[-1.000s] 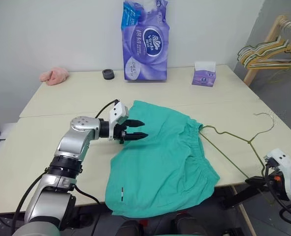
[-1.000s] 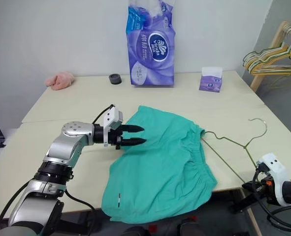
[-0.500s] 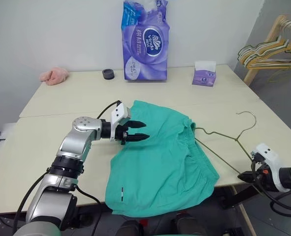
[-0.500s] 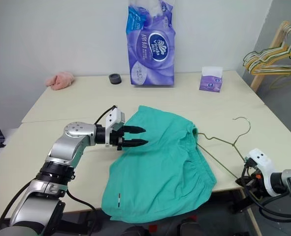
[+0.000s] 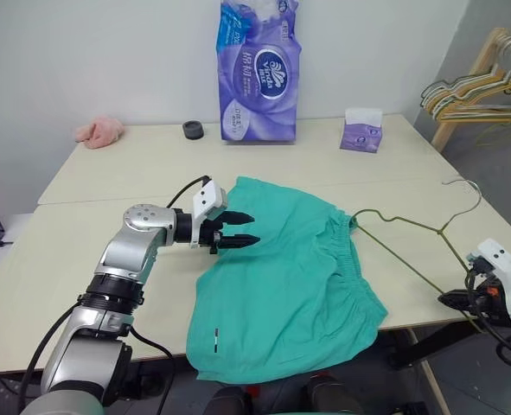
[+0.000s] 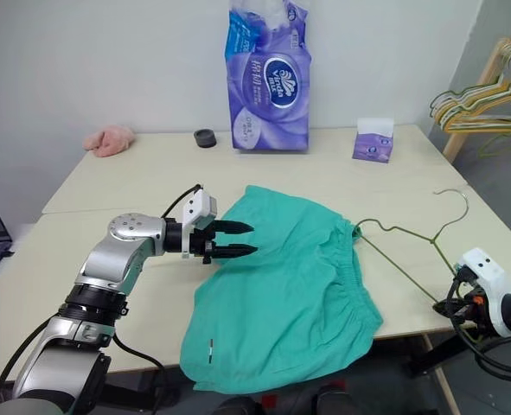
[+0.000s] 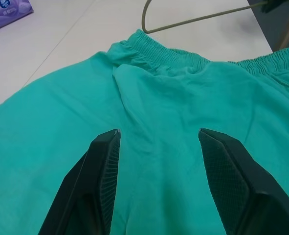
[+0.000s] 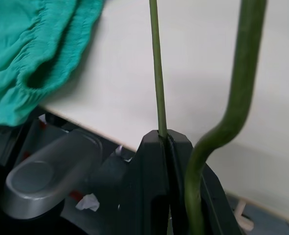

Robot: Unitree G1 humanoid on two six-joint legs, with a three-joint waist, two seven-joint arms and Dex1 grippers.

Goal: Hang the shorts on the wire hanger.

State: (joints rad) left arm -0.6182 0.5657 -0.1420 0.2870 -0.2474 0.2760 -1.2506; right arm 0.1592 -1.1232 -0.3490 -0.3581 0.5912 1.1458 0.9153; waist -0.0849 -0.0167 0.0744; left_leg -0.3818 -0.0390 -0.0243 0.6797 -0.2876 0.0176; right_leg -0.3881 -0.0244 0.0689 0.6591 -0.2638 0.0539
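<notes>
Pinching the wire hanger (image 5: 411, 226), right gripper (image 8: 165, 142) is clamped; left gripper (image 7: 156, 139) gapes empty over unhung shorts (image 5: 281, 277).

I saw the pale worktop (image 5: 108, 173) holding the shorts (image 5: 285, 277), a purple tissue pack (image 5: 257, 73), a small tissue box (image 5: 360, 131), a pink cloth (image 5: 99, 131) and a black ring (image 5: 193, 130).

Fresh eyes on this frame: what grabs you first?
The teal shorts spread across the near middle of the table, one edge hanging off the front. The left gripper hovers open over the shorts' left part, while the right gripper at the table's right edge is shut on the wire hanger, whose far corner meets the waistband. At the back, a tall purple tissue pack stands against the wall.
</notes>
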